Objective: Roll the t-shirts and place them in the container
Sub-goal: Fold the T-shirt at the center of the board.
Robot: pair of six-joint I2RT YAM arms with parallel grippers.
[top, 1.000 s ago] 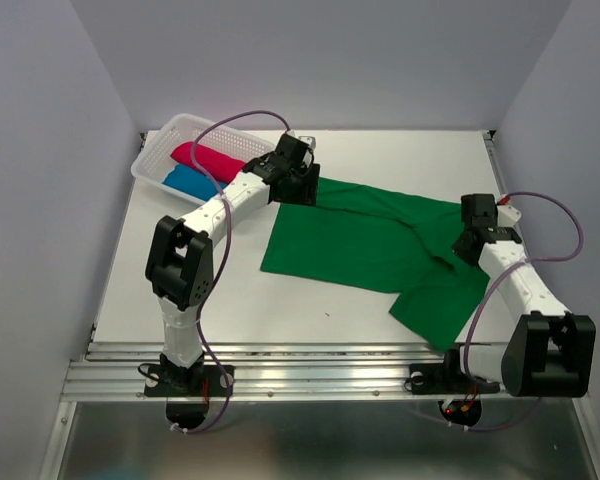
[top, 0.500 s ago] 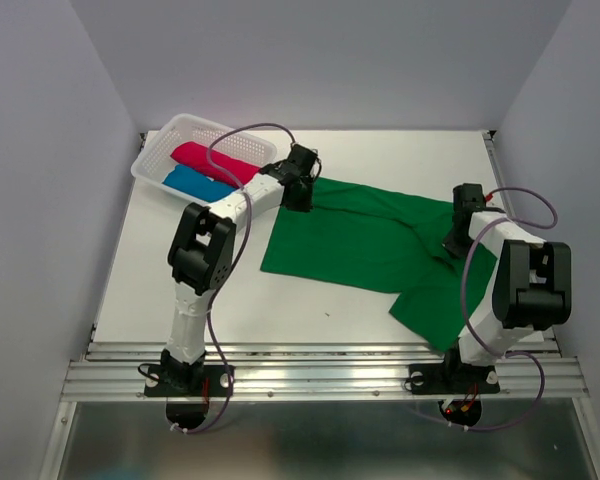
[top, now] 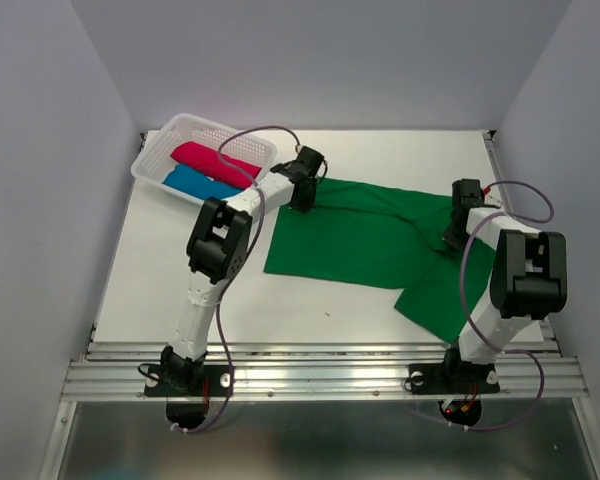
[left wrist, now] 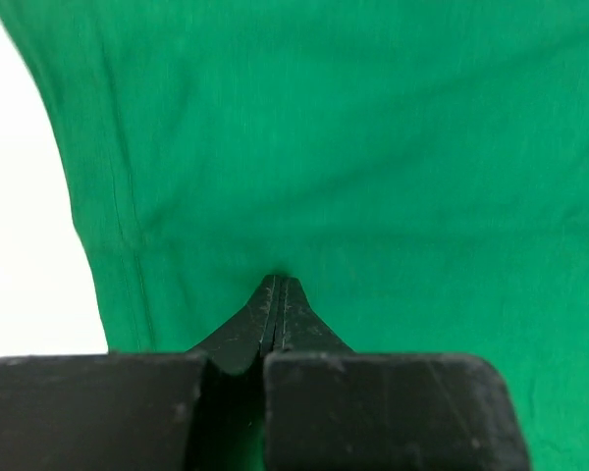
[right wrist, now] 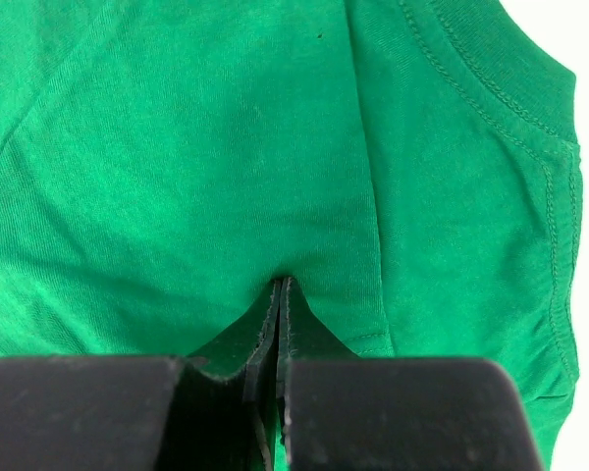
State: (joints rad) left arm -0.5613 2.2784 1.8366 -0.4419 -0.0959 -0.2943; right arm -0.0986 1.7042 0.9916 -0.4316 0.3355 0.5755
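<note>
The deep green t-shirt [top: 365, 240] lies spread flat on the white table, one sleeve trailing toward the front right. My left gripper [top: 303, 200] is down on its far left edge, and in the left wrist view that gripper [left wrist: 278, 282] is shut with a small pucker of green cloth [left wrist: 373, 147] at the tips. My right gripper [top: 450, 240] is at the shirt's right side; in the right wrist view it [right wrist: 282, 283] is shut on a fold beside a stitched hem [right wrist: 491, 88]. The crimson-pink t-shirt [top: 215, 160] and the blue t-shirt [top: 193, 183] lie rolled in the basket.
The white lattice basket [top: 195, 122] stands at the back left corner of the table. Grey walls close in on the left, back and right. A metal rail [top: 320, 370] runs along the near edge by the arm bases.
Both grippers have closed on the green shirt, the left one last. Both arms have reached farther over the table and dropped to it. The shirt's front corner has drawn in slightly.
</note>
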